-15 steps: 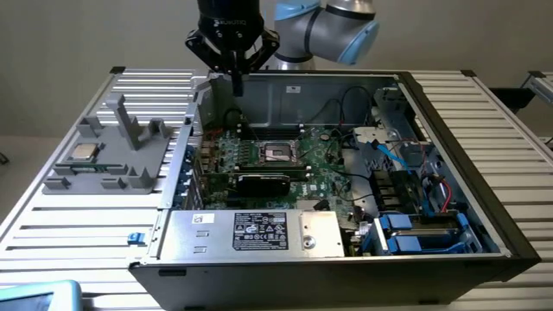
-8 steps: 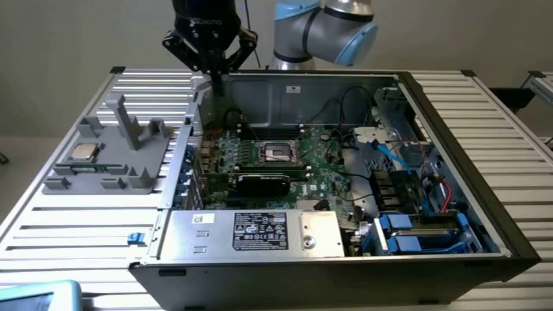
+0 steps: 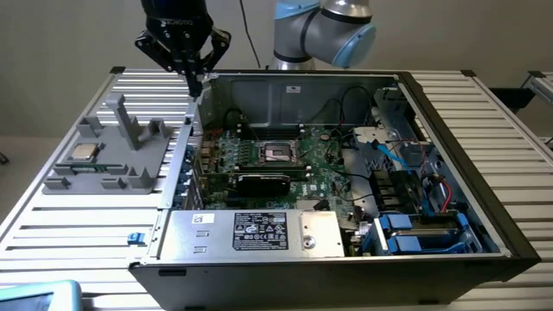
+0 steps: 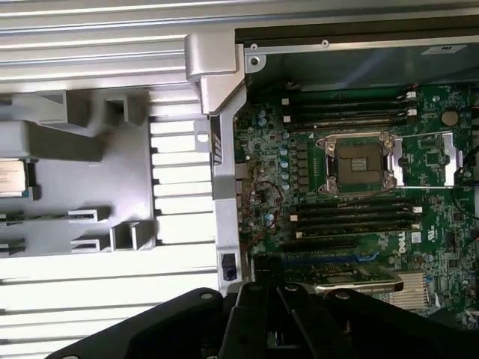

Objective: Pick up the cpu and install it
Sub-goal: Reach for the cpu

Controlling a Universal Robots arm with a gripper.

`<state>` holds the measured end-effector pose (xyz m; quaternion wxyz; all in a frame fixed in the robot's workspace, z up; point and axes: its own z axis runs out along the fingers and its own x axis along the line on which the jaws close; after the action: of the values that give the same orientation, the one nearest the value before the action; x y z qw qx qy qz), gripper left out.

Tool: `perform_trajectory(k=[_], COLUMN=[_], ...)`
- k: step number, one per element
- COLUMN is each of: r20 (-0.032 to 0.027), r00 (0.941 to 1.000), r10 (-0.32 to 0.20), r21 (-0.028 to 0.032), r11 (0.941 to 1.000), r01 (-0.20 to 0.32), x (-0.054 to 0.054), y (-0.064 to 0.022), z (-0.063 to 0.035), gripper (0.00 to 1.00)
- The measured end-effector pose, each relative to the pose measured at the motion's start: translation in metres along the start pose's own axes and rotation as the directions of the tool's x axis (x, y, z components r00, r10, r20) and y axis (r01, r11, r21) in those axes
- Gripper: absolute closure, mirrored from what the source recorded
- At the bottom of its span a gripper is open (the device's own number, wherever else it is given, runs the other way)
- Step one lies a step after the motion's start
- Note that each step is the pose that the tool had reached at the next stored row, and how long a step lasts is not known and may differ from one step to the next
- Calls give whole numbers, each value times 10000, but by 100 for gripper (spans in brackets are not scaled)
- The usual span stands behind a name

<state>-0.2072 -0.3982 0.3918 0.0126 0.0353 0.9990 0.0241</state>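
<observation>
Exterior view — arm points straight down beside the open metal case (image 3: 294,97), black jaws together, empty; flat silvery-beige square cpu (image 3: 83,152) rests on grey plastic tray (image 3: 142,165).

My arm (image 3: 324,26): silver-grey rounded joints, light-blue caps.
My gripper (image 3: 196,89): black angular linkage bars, white lettering on the body.
My pins (image 4: 207,297): small pale round heads on the linkage.

The scene is evenly lit from above the computer case (image 3: 285,285), its interior shaded, the slats (image 3: 78,223) beside it glared pale.
</observation>
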Motion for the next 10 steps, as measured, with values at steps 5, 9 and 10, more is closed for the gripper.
perform_trajectory(k=[5, 9, 10], r20=[0, -2, -1], r00=[10000, 10000, 10000], r10=[-1, 0, -1], r21=[0, 2, 1], r11=[10000, 10000, 10000], r01=[1, 0, 1], x=[227, 411, 456], y=[-6, -4, -3], z=[16, 38, 44], gripper=[89, 89, 89])
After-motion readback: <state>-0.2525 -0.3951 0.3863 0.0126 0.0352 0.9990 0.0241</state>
